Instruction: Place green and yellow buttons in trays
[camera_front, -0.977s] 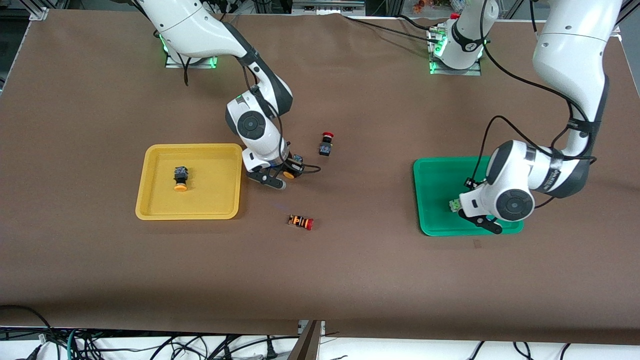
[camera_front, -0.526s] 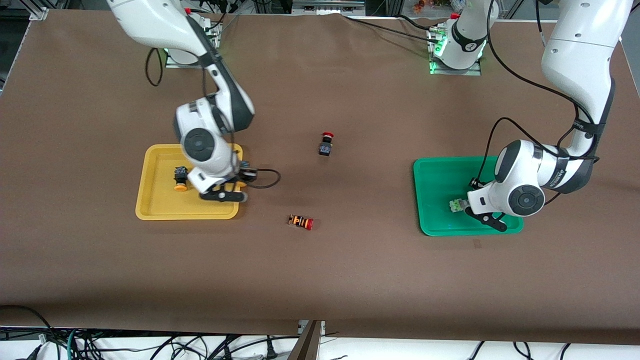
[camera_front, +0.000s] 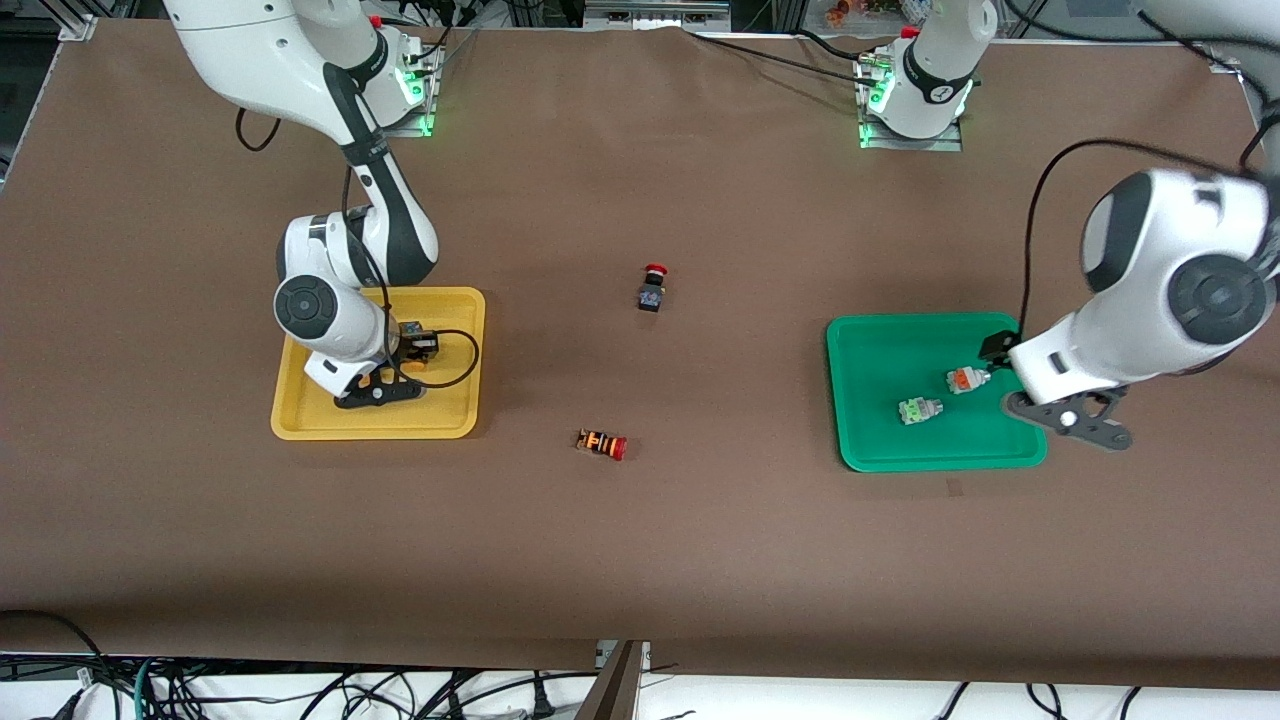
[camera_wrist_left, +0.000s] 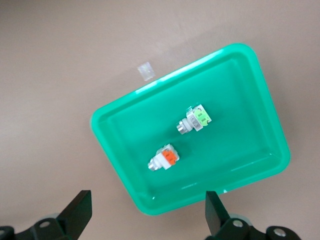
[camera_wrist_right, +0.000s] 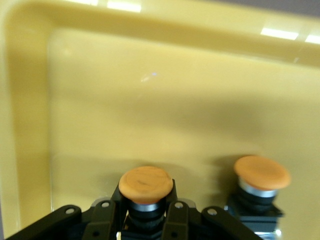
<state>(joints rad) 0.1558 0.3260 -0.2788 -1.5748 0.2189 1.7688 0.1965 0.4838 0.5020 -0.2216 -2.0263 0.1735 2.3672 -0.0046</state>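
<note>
My right gripper (camera_front: 383, 391) is low inside the yellow tray (camera_front: 452, 412), shut on a black-bodied button with a yellow-orange cap (camera_wrist_right: 146, 183). In the right wrist view my right gripper (camera_wrist_right: 145, 209) clasps its body, and a second yellow-capped button (camera_wrist_right: 261, 173) rests beside it on the yellow tray (camera_wrist_right: 150, 100). My left gripper (camera_front: 1073, 421) is open and empty, raised over the edge of the green tray (camera_front: 880, 350) toward the left arm's end. The green-faced button (camera_front: 920, 410) and orange-faced button (camera_front: 965, 379) lie in it. The left wrist view shows my left gripper (camera_wrist_left: 147, 220), the green tray (camera_wrist_left: 240, 95), and the green-faced button (camera_wrist_left: 199, 117) and orange-faced button (camera_wrist_left: 166, 158).
A black-bodied button with a red cap (camera_front: 652, 287) stands mid-table. An orange-striped button with a red cap (camera_front: 602, 444) lies nearer the front camera. A small scrap (camera_front: 955, 487) sits on the cloth just outside the green tray.
My right gripper carried the yellow-capped button from the cloth into the yellow tray. My left gripper let go of the orange-faced button in the green tray, rose and drew away.
</note>
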